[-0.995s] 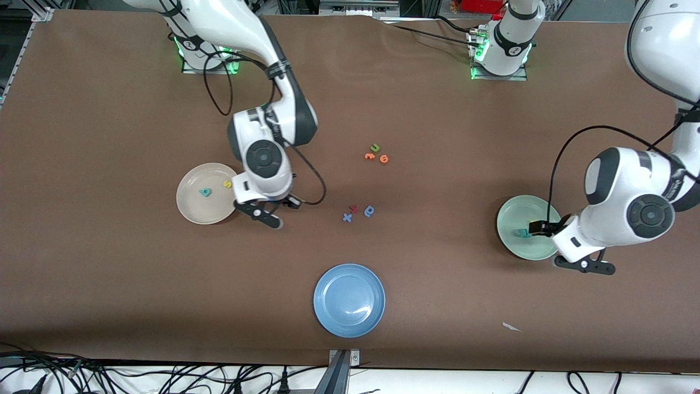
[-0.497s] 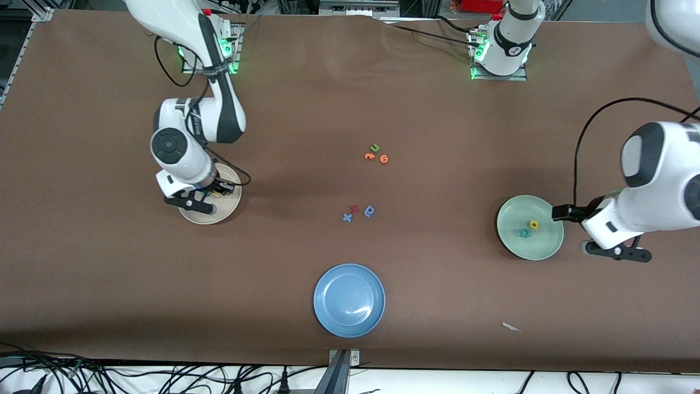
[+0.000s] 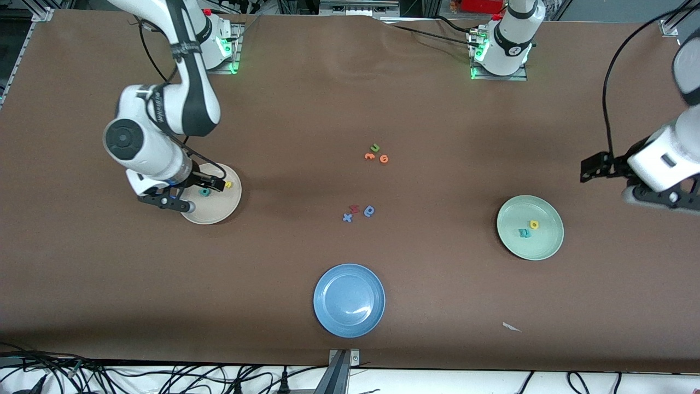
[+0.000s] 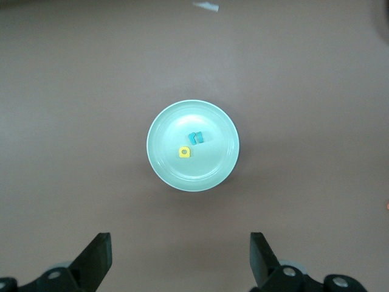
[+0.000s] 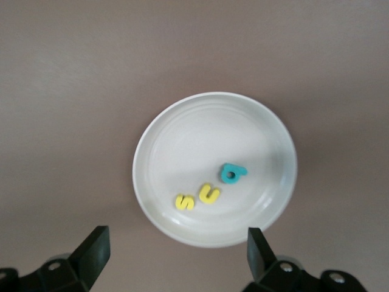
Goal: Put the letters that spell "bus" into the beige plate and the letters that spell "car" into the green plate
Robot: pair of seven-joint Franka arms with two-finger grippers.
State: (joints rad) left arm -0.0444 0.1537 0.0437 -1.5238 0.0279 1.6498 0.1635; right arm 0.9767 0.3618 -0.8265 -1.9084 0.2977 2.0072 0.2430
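The beige plate [image 5: 182, 140] holds three letters side by side: a teal "b" [image 5: 232, 173], a yellow "u" [image 5: 209, 194] and a yellow "s" [image 5: 185, 201]. My right gripper [image 5: 176, 243] hangs open and empty over that plate. The green plate [image 4: 209, 167] holds a yellow "a" [image 4: 184, 151] and two teal letters [image 4: 195, 138] touching each other. My left gripper [image 4: 180, 246] is open and empty, high over bare table beside the green plate [image 3: 547, 243], toward the left arm's end.
A blue plate [image 3: 349, 300] sits near the front edge. Mid-table lie a green "u" with orange letters [image 3: 375, 154] and, nearer the camera, blue and red letters [image 3: 358, 212]. A white scrap [image 3: 511, 327] lies nearer the camera than the green plate.
The right gripper swung over the beige plate, opened and left the yellow "u" in it. The left gripper rose and drew away from the green plate, staying open.
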